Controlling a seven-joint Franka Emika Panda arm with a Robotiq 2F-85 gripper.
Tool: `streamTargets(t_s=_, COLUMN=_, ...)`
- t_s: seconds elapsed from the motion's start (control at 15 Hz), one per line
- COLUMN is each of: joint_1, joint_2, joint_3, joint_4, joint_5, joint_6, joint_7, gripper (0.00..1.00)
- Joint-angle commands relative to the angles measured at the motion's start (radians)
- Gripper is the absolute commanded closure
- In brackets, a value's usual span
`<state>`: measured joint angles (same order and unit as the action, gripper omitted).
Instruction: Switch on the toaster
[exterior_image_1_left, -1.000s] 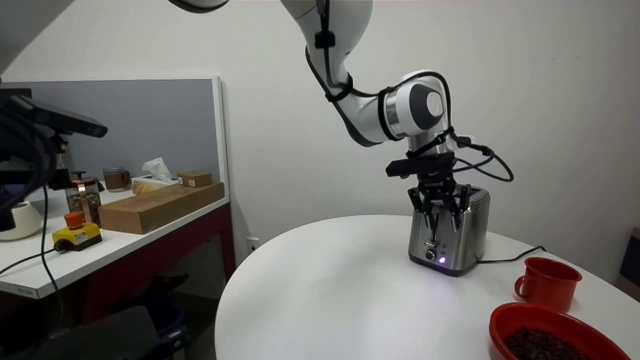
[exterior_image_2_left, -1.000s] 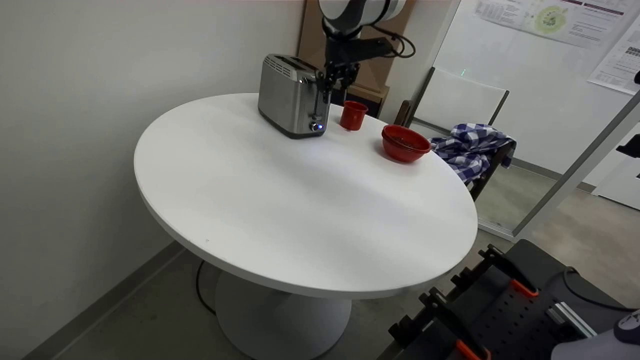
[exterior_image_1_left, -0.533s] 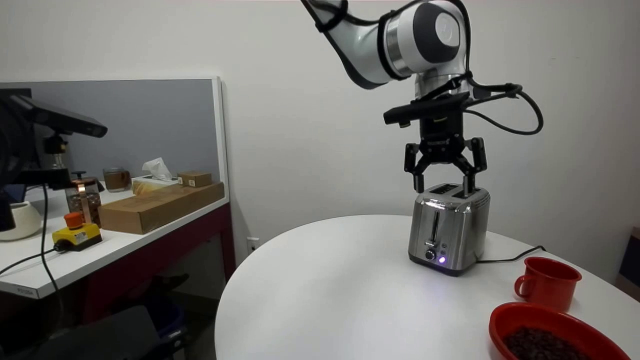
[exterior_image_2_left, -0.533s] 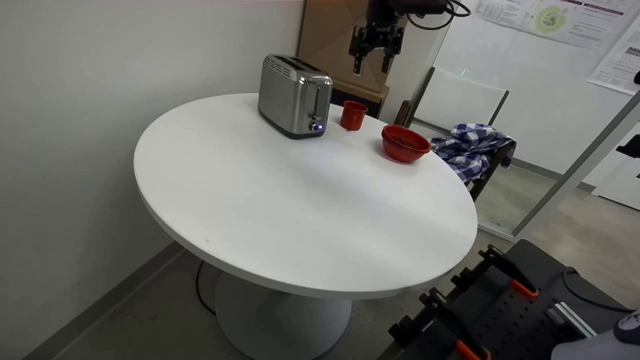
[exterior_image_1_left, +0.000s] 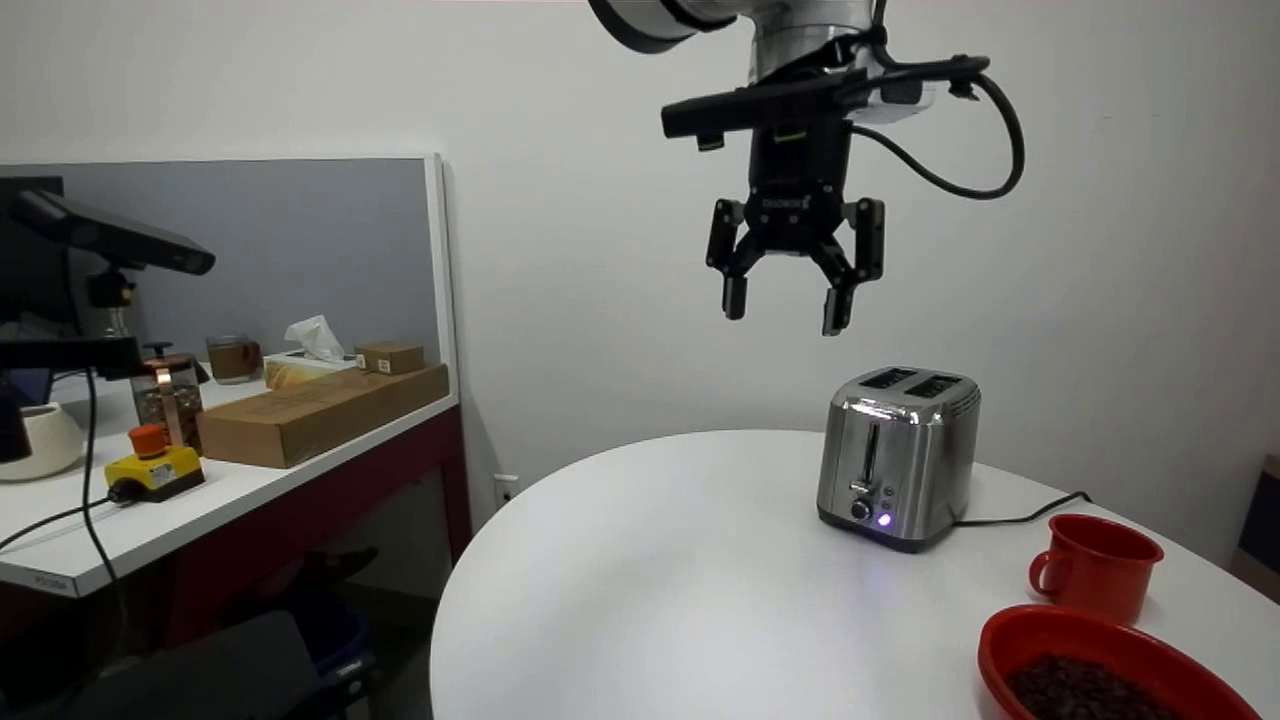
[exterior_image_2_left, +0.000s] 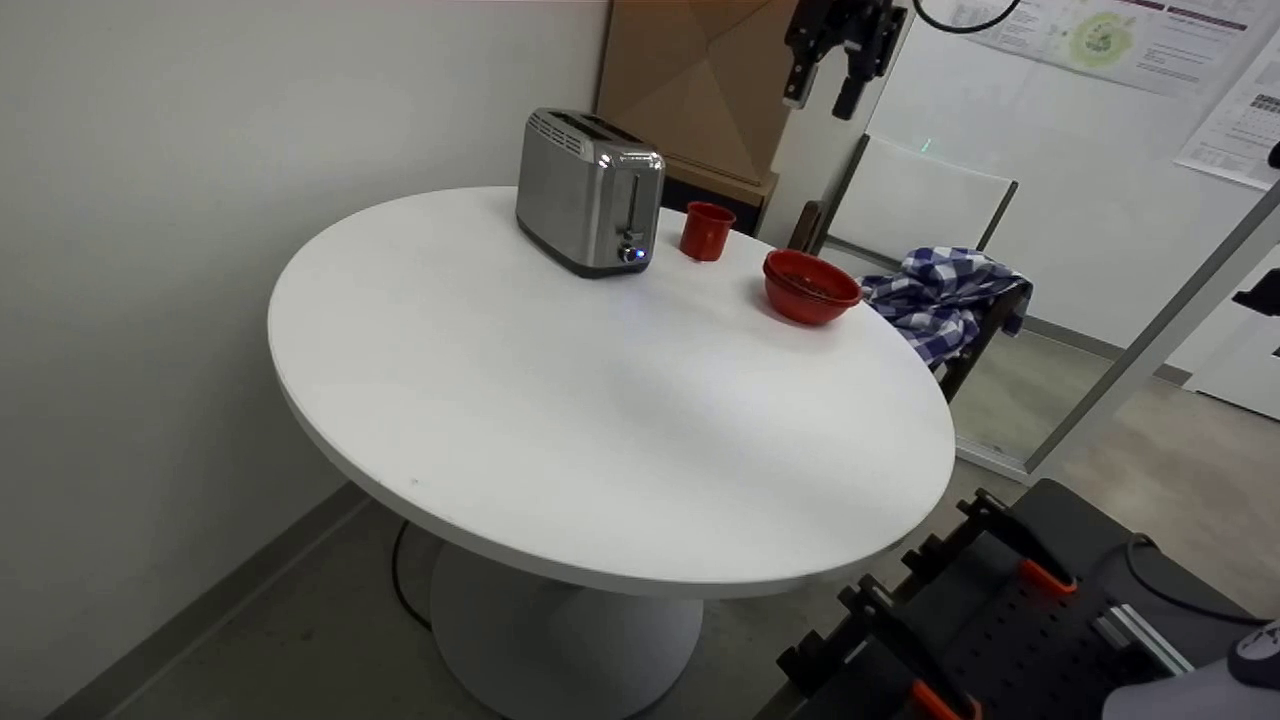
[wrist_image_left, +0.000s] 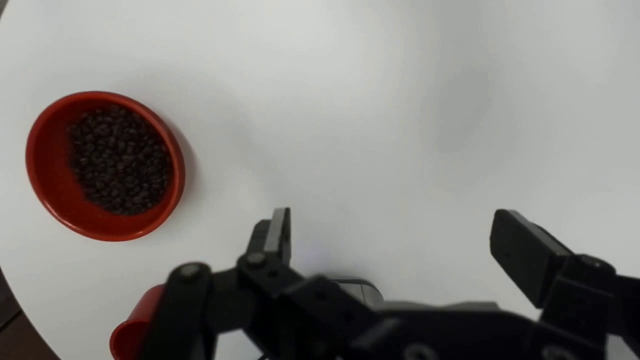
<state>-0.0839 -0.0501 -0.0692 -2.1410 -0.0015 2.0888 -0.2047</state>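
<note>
In an exterior view, closest is a red bowl (exterior_image_1_left: 1110, 636) with dark beans (wrist_image_left: 120, 162) in it; red mug (exterior_image_1_left: 1100, 575) just behind, upright, both on the round white table (exterior_image_1_left: 640, 590). Gripper (exterior_image_1_left: 785, 308) hangs in the air over the table, pointing down, jaws spread wide, well apart from the things below. Toaster (exterior_image_1_left: 905, 460) is farther back on the same table, standing upright. Lever (exterior_image_1_left: 862, 488) low in its slot (exterior_image_1_left: 871, 450), knob (exterior_image_1_left: 861, 510) just under it, small light (exterior_image_1_left: 884, 520) beside the knob lit blue-violet. Cord (exterior_image_1_left: 1010, 521) runs from the toaster across the table toward the edge. Separate desk (exterior_image_1_left: 60, 520) carries a cardboard box (exterior_image_1_left: 325, 415) and a yellow box (exterior_image_1_left: 150, 472) with a red button (exterior_image_1_left: 148, 440). Pale wall (exterior_image_1_left: 600, 250) behind.
</note>
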Motion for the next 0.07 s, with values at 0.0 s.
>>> streamTargets(t_s=0.0, joint_1=0.005, joint_2=-0.022, joint_3=-0.005, joint_4=-0.017, joint_5=0.000, joint_6=-0.003, joint_7=0.000, gripper=0.00)
